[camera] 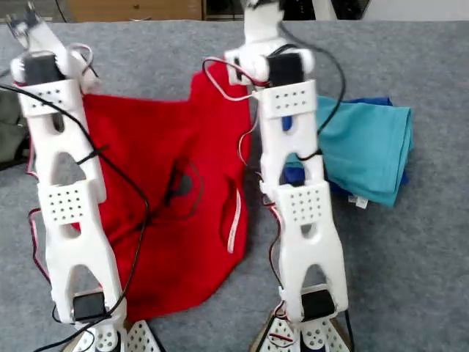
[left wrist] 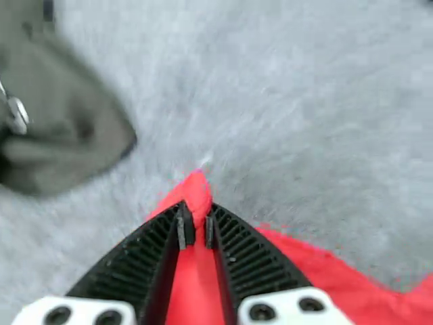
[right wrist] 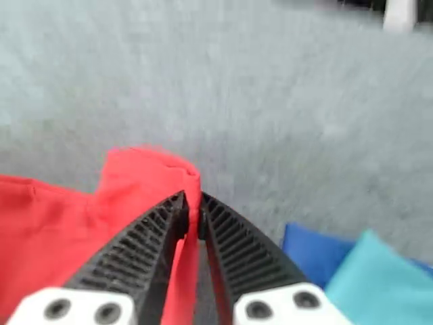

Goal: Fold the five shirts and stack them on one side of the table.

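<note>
A good chunk of the red shirt (camera: 161, 139) is hidden under the two white arms in the high view, and its near edge is partly covered by the left arm's base, so I can't really make out the full outline. There's a dark blotch near the middle and a pale strip beside it, no clue what either one is.

The shirt is spread out with its far edge lifted off the table (camera: 418, 271), under and between the arms. It's soft and wrinkly, and it's held at two corners along its far edge. The left gripper (left wrist: 195, 223) has its ribbed black jaws pinched tight on one red corner, with a little tip of fabric poking out past them. The right gripper (right wrist: 192, 206) is clamped the same way on the other corner, the cloth squeezed into a thin ridge between the jaws.

The table cover is fuzzy grey, kinda felt-like. Just beside the right arm sits a folded turquoise shirt (camera: 366, 147), smooth and squarish, lying on a blue shirt (right wrist: 308, 247) that peeks out at the edges. Over by the left arm there's a crumpled dark olive garment (left wrist: 61, 135), cut off by the frame edge. It has something small and metallic on it that's too blurry to identify.
</note>
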Tool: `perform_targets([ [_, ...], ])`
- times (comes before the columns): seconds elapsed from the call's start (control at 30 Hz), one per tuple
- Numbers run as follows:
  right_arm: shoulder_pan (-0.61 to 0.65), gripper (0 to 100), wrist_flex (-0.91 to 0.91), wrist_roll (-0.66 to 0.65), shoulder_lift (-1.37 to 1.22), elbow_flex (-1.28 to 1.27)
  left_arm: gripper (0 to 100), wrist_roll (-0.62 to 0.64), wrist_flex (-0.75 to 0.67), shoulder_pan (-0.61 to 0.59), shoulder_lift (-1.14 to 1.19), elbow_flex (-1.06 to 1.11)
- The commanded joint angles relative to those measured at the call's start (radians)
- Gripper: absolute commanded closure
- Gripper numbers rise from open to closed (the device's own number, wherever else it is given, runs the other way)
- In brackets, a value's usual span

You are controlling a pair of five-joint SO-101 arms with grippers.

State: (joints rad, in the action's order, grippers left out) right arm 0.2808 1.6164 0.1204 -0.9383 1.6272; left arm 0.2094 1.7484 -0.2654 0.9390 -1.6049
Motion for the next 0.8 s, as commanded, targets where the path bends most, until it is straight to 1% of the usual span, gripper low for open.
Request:
perform_targets([
  [0.0, 0.010, 99.7, 0.025, -0.003, 0.255, 0.041, 98, -0.115, 0.011, -0.023, -0.225, 0.003],
  [0.17, 0.010, 99.8, 0.028, -0.005, 0.507, 0.039, 98, -0.244, 0.012, -0.040, -0.479, 0.005],
  [0.3, 0.015, 99.8, 0.023, -0.012, 0.657, 0.039, 98, -0.256, 0.012, -0.074, -0.659, 0.040],
  [0.37, 0.025, 99.8, 0.023, -0.058, 0.713, 0.039, 98, -0.256, 0.014, -0.094, -0.762, 0.103],
  [0.5, 0.048, 99.8, 0.026, -0.126, 0.808, 0.039, 98, -0.256, 0.014, -0.118, -0.997, 0.331],
  [0.57, 0.048, 99.8, 0.025, -0.130, 0.848, 0.038, 98, -0.258, 0.014, -0.118, -1.135, 0.485],
  [0.67, 0.048, 99.8, 0.028, -0.130, 0.909, 0.038, 98, -0.295, 0.012, -0.115, -1.360, 0.709],
  [0.77, 0.048, 99.8, 0.031, -0.130, 0.974, 0.038, 98, -0.321, 0.012, -0.117, -1.581, 0.887],
])
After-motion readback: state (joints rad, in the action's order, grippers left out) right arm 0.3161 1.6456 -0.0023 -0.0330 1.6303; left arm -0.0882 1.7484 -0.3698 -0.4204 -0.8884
